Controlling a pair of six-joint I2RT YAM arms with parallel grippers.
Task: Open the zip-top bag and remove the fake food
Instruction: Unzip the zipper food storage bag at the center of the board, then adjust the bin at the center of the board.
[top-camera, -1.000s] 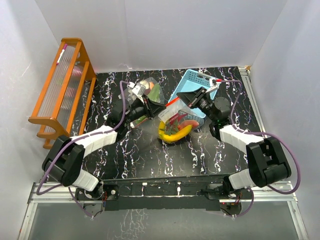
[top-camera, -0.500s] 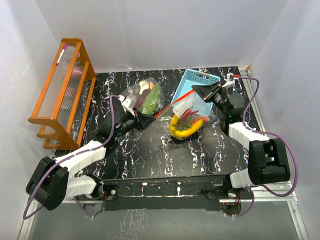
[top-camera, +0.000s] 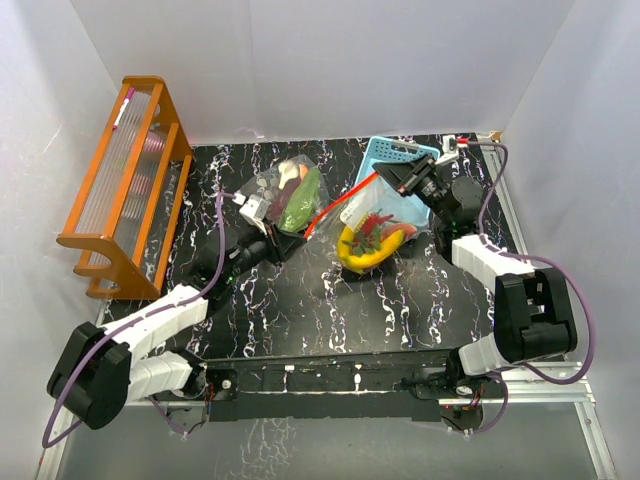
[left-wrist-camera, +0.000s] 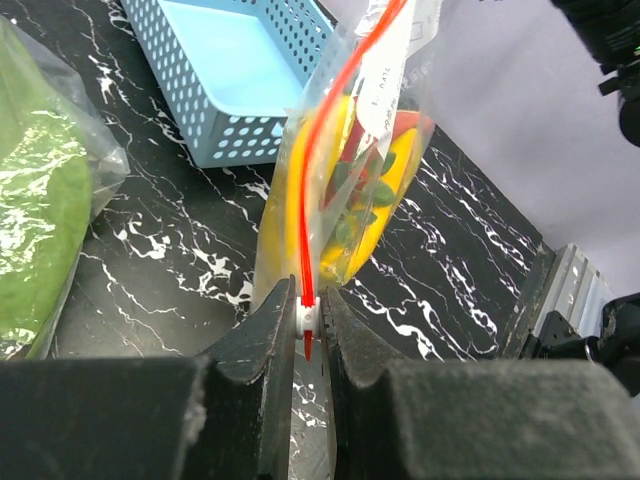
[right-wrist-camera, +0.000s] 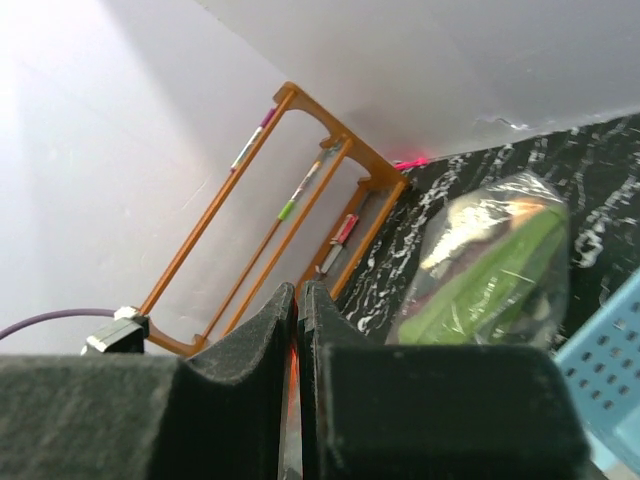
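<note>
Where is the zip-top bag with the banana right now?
Top view, right of centre: the zip-top bag is stretched between the left gripper and the right gripper, just in front of the blue basket.

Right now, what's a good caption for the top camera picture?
Left gripper and right gripper hold the zip-top bag of fake food between them.

Two bags (top-camera: 372, 222) (top-camera: 293, 194), one basket (top-camera: 388, 156) (one rack (top-camera: 130, 165))

top view high, looking down, wrist views close, sharing green bag (left-wrist-camera: 45, 200)
</note>
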